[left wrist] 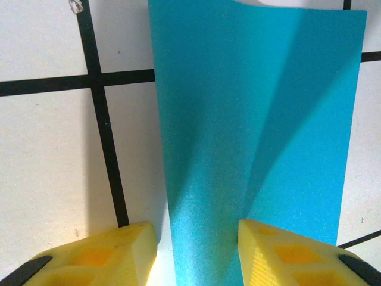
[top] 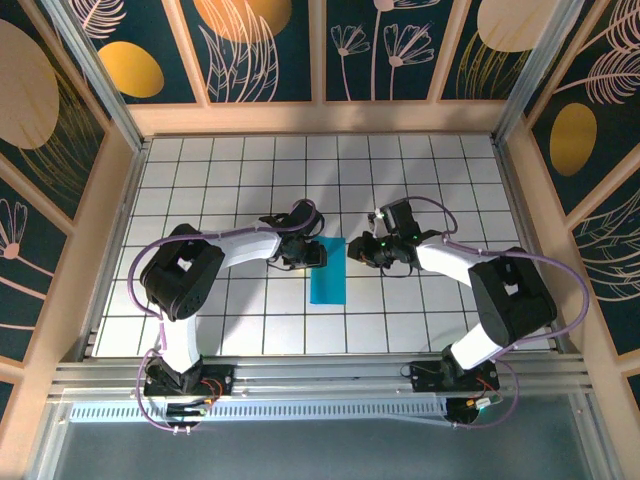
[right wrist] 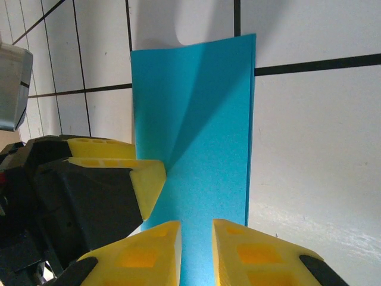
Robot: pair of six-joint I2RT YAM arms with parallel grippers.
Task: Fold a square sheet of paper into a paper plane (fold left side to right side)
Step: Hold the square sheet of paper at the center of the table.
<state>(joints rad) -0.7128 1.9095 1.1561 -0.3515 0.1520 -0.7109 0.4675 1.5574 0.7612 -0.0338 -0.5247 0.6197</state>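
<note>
top external, sheet: the sheet of paper (top: pixel 328 272) is seen on the white gridded surface (top: pixel 200 170) as a narrow blue strip, between the two arms.
top external, long axis: it is laid from 12 to 6 o'clock.
top external, left fingers: the left fingers (top: pixel 310 254) are placed over the strip's long edge at its 10 o'clock corner.
top external, right fingers: the right fingers (top: pixel 368 250) are found at 2 o'clock of the strip, just beside its other long edge; contact cannot be told.
left wrist, fingers: the two yellow tips are held well spread, at 7 and 5 o'clock, with nothing pinched.
left wrist, sheet: the strip is run out from between them toward 12 o'clock. A slanting shadow is thrown across it, and whether a layer is lifted cannot be told.
right wrist, fingers: only a narrow gap is left between the tips, blue is seen through it, and no pinch is shown.
right wrist, sheet: the strip is stretched away toward 12 o'clock, with a left tip set against its 9 o'clock edge.
judgement: the left arm is judged nearer. The coming move is thought to depend on the long edges staying aligned.
</note>
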